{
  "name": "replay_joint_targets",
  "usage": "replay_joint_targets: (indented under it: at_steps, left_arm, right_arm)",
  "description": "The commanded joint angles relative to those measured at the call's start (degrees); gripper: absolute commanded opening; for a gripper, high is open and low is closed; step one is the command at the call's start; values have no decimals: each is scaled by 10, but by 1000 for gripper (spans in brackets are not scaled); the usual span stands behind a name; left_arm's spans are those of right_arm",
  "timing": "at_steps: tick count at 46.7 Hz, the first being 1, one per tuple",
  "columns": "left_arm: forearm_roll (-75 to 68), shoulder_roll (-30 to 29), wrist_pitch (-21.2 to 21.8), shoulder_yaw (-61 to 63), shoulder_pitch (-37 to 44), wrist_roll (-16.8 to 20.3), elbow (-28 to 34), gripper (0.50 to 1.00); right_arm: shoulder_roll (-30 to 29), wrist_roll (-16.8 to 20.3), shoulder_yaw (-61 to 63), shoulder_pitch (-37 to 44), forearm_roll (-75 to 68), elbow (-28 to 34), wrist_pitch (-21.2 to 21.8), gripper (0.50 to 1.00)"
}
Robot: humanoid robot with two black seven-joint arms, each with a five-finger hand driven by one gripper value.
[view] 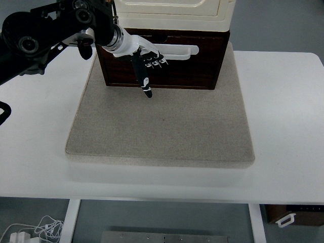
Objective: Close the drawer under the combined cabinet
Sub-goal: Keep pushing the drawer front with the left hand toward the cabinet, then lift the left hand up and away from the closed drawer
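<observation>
A cabinet stands at the back of a grey mat (162,126): a cream upper unit (174,12) over a dark brown drawer (187,63) with a white handle (178,50). The drawer front sits nearly flush under the cream unit. My left hand (144,61) comes in from the upper left and rests against the drawer front just left of the handle. Its fingers are curled, with one black finger (144,80) pointing down toward the mat. It holds nothing. The right arm is out of view.
The mat lies on a white table (283,111). Cables and a white plug (30,232) lie on the floor at lower left. A dark box with a white handle (293,216) sits under the table at lower right.
</observation>
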State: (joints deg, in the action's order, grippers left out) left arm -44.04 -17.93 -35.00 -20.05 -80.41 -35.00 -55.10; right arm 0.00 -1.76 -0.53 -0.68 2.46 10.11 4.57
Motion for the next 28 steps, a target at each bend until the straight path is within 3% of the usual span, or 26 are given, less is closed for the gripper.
replay_joint_targets:
  at_steps: [1,28]
  left_arm:
    - [0,0,0,0,0,0,0,992]
    - [4,1,0,-27,3,0,-7,996]
  right_arm:
    - [0,0,0,0,0,0,0,952]
    - [0,0,0,0,0,0,0,952]
